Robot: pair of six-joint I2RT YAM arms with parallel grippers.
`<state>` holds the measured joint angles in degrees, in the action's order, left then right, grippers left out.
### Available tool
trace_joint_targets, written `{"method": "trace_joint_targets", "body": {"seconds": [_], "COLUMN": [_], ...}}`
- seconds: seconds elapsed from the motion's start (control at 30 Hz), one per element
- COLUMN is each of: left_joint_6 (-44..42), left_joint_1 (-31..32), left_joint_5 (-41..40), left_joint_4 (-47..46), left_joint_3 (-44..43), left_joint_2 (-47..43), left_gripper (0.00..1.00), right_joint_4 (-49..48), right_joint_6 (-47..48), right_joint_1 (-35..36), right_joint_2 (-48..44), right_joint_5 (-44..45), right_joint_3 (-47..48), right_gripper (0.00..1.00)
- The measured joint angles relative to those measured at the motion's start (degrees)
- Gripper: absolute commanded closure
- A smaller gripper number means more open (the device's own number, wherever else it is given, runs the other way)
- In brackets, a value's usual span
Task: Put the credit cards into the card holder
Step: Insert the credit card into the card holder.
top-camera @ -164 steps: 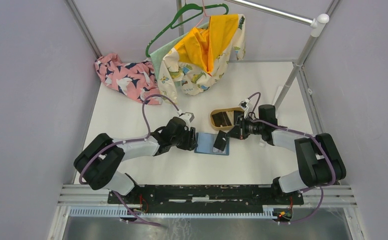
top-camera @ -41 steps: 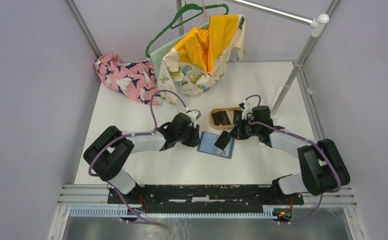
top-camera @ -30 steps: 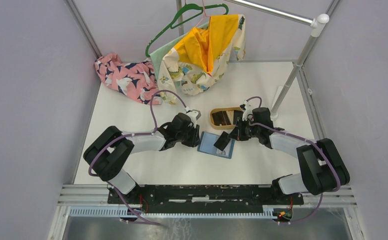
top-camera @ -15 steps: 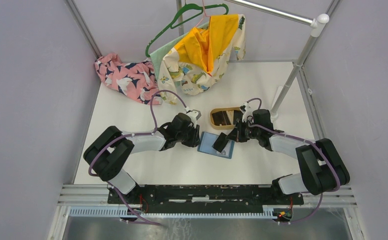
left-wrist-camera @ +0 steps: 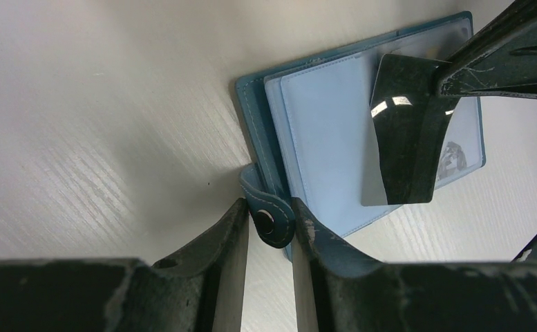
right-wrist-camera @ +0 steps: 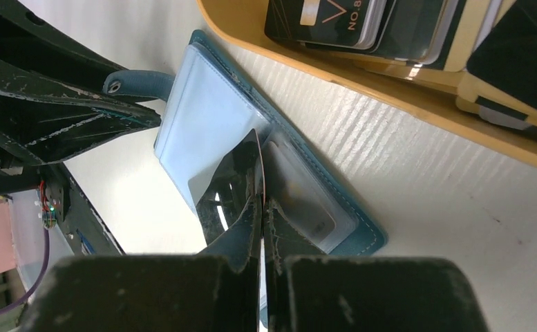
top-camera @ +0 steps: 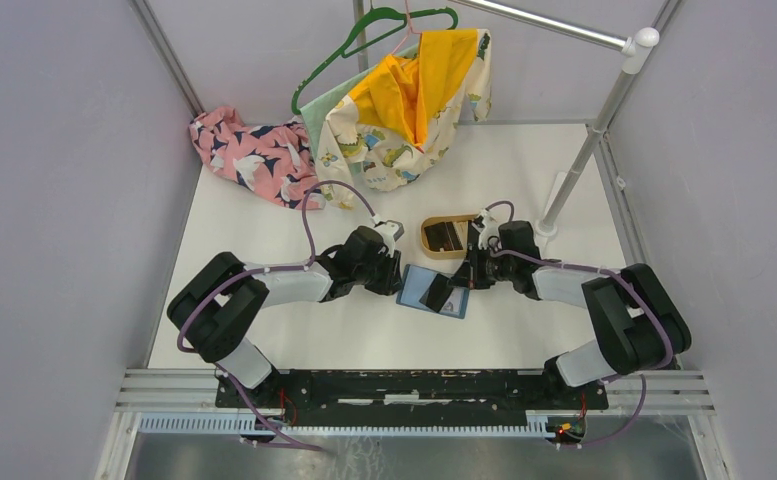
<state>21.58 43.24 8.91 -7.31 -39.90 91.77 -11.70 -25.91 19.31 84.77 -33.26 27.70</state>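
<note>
the card holder (top-camera: 416,286) (left-wrist-camera: 321,131) (right-wrist-camera: 206,121) is lying open and flat on the white table (top-camera: 264,230), pale blue inside pages facing up, right between the two arms and just on the near side of the wooden tray (top-camera: 430,224) (right-wrist-camera: 390,90). its snap tab (left-wrist-camera: 269,216) (right-wrist-camera: 130,81) sticks out on the left side, and the left gripper (top-camera: 394,278) (left-wrist-camera: 269,232) has its fingers pinched onto that tab.

over the right half of the holder there's a black card (top-camera: 436,291) (left-wrist-camera: 403,131) (right-wrist-camera: 227,187), glossy and tilted. the right gripper (top-camera: 454,282) (right-wrist-camera: 260,204) has it clamped by one edge, fingers pressed tight together on it. the card's free end hangs over the pale blue page. can't tell if it's actually touching. there's a clear pocket at the holder's right end with something pale showing through it, too blurry to say what.

the tray holds a stack of cards (top-camera: 447,236) (right-wrist-camera: 334,21), dark ones with pale edges under them, one with some gold print on top.

further back on the table there's a pink cloth (top-camera: 249,150) with white birds on it, and a yellow garment (top-camera: 404,100) on a green hanger (top-camera: 364,45).
</note>
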Motion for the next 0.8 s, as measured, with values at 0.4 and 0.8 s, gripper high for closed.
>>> {"method": "trace_joint_targets", "body": {"seconds": [0.4, 0.8], "left_joint_6": [0.0, 0.0], "left_joint_1": [0.0, 0.0], "left_joint_5": [0.7, 1.6], "left_joint_4": [-0.1, -0.5], "left_joint_3": [0.0, 0.0], "left_joint_2": [0.2, 0.4], "left_gripper": [0.65, 0.65], "right_joint_4": [2.9, 7.2], "right_joint_6": [0.2, 2.3], "right_joint_1": [0.2, 0.7], "right_joint_2": [3.9, 4.3], "right_joint_5": [-1.3, 0.4], "right_joint_3": [4.0, 6.5], "right_gripper": [1.0, 0.99]}}
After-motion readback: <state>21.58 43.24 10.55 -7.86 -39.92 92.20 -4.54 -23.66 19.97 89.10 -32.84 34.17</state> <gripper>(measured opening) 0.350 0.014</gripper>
